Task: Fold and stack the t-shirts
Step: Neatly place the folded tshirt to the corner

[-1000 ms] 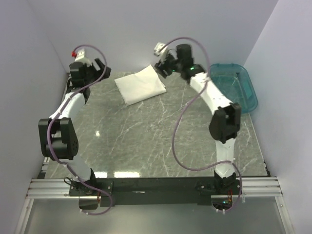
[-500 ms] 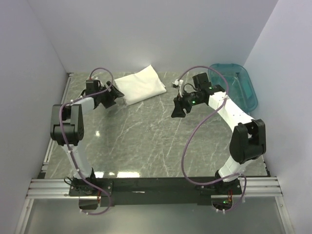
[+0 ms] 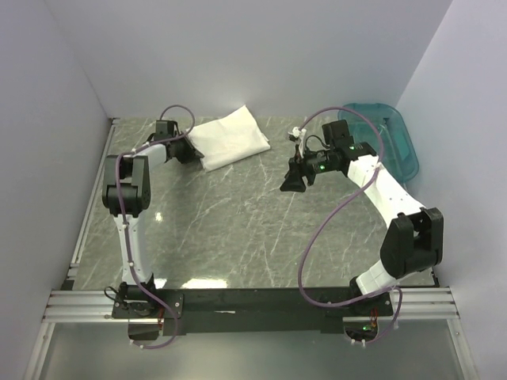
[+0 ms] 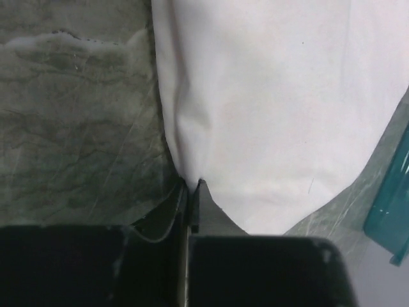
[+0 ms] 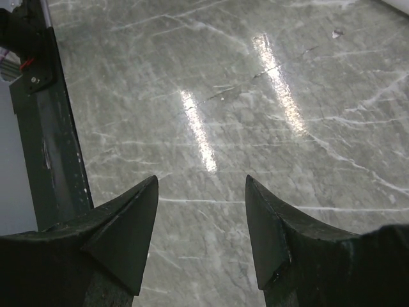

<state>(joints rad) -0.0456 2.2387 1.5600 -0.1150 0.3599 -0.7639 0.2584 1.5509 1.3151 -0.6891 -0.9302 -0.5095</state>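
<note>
Within the last second the left end effector (image 4: 193, 192) has been brought to the folded t-shirt (image 3: 234, 136), at the far side of the bench (image 3: 238, 229), and closed on its edge. The right end effector (image 5: 201, 217) is held wide and empty. A drag or lift is judged next.

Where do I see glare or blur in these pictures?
Right wrist view: two bright glare streaks on the table, right tool dark in front. Left wrist view: white t-shirt soft and nearly featureless, left tool a black silhouette. Top view: faint reflections on the near table.
</note>
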